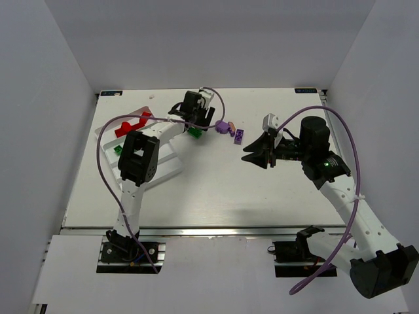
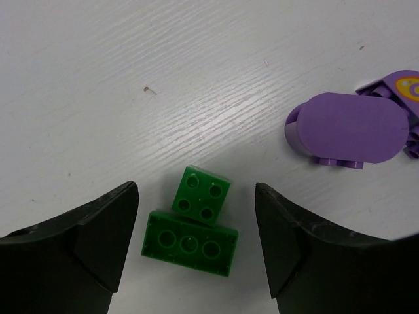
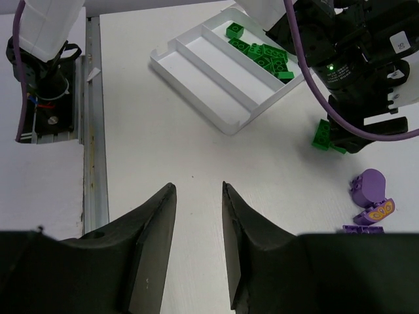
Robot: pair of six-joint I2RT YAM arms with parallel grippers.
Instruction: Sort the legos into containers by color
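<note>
Two green bricks lie on the table between the open fingers of the left gripper, not yet grasped. Purple bricks wait nearby. Other green ones and red bricks already sit in the tray. The right gripper hovers part-open and empty.

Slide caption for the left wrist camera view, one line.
Open left gripper straddles two small green studded plastic bricks on the white table, a rounded purple plastic brick lying nearby.
</note>
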